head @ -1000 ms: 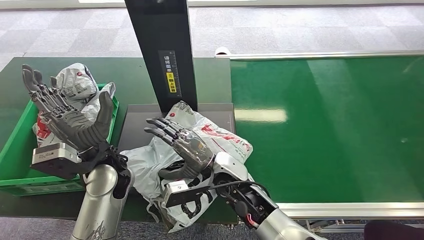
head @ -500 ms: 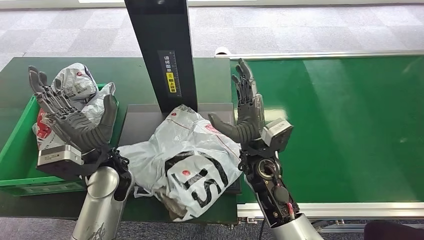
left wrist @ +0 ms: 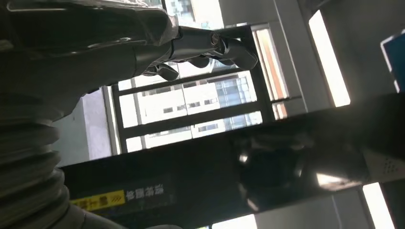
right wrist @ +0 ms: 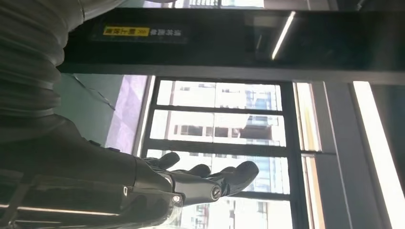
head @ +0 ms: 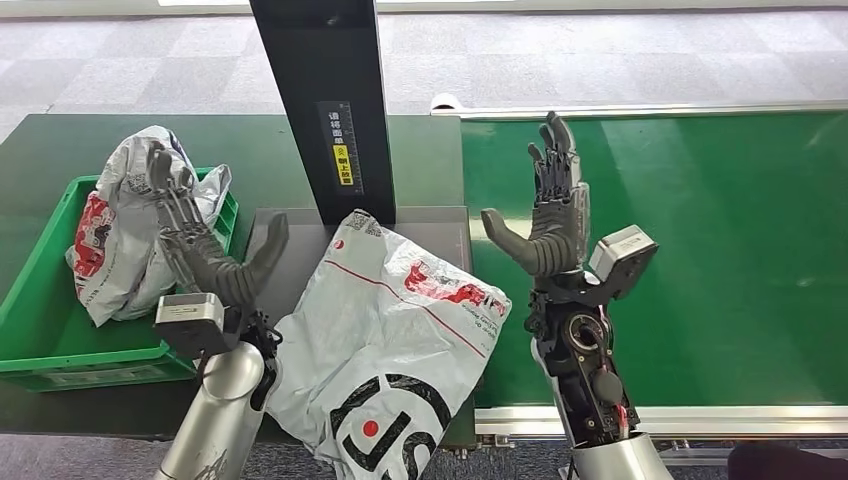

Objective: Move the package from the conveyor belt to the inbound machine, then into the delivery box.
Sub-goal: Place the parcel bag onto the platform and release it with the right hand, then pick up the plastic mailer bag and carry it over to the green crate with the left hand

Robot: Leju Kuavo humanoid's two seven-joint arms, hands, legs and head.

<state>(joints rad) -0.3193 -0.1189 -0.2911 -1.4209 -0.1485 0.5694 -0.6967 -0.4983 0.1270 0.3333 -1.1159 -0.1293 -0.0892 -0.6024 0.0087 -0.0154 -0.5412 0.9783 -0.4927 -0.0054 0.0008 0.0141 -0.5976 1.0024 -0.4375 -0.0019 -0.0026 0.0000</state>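
A white plastic package (head: pixel 400 330) with red and black print lies on the dark plate of the inbound machine (head: pixel 290 240), hanging over its near edge. My left hand (head: pixel 205 250) stands just left of it, fingers spread and pointing up, holding nothing. My right hand (head: pixel 548 210) is raised over the green conveyor belt (head: pixel 700 250) just right of the package, fingers straight up and empty. Both wrist views look up at the ceiling past each hand: left hand (left wrist: pixel 143 43), right hand (right wrist: pixel 157 186).
A green delivery box (head: pixel 40 290) at the left holds another white package (head: pixel 125 230). The machine's black post (head: pixel 325 100) rises right behind the plate. The belt's metal rail (head: pixel 700 418) runs along the near edge.
My right hand moved away from the package and swung right and up over the belt. The package spread flat and slid toward the near edge. My left hand moved right, closer to it.
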